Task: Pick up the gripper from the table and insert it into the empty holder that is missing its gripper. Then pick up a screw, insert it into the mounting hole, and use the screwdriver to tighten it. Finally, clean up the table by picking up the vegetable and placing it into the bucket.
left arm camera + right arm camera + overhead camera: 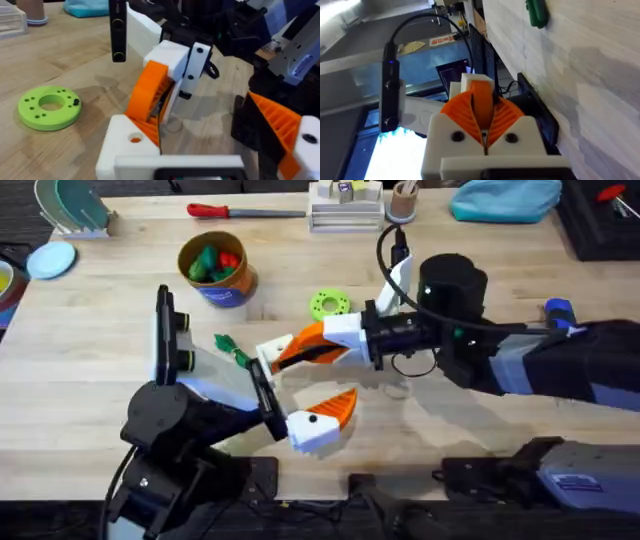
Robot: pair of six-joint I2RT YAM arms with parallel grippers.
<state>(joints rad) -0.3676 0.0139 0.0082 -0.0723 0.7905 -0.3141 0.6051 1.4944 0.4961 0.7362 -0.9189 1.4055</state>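
Left hand (200, 120): fingers spread wide, nearest the arm bases, low over the worktop (100, 380). One finger is the bare white holder (125, 142), apparently kept open to give access.
Right hand (300, 348): reaching across from the right, ribbed pads pinching the gripper (480, 97), its tip meeting the holder; judged mid-insertion.
Vegetable (232, 350): lying on the worktop just beyond the holder, not yet cleared.
Green disc (328, 304): flat, farther back.
Bucket (215, 270): upright at the far left, toy foods inside.
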